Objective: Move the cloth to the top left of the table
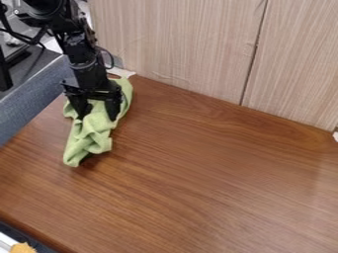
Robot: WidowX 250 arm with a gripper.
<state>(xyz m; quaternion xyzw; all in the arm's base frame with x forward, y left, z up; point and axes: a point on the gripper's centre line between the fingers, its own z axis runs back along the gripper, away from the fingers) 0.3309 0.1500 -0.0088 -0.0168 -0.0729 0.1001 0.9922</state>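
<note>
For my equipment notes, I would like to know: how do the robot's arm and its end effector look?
The arm is black, built of jointed segments, with a thin dark cable looping out at its side. The end effector is also black, with a wide crosspiece and two dark fingers.

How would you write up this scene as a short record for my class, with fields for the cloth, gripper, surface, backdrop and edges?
Cloth: green cloth, crumpled, in the table's upper left
Gripper: black two-finger gripper, pointing down at the cloth, fingers spread with fabric between them
Surface: brown wood-grain table
Backdrop: pale wood-grain panels along the table's far edge
Left edge: blue-grey padded border
Bottom left corner: orange-yellow object, kind unclear
</note>
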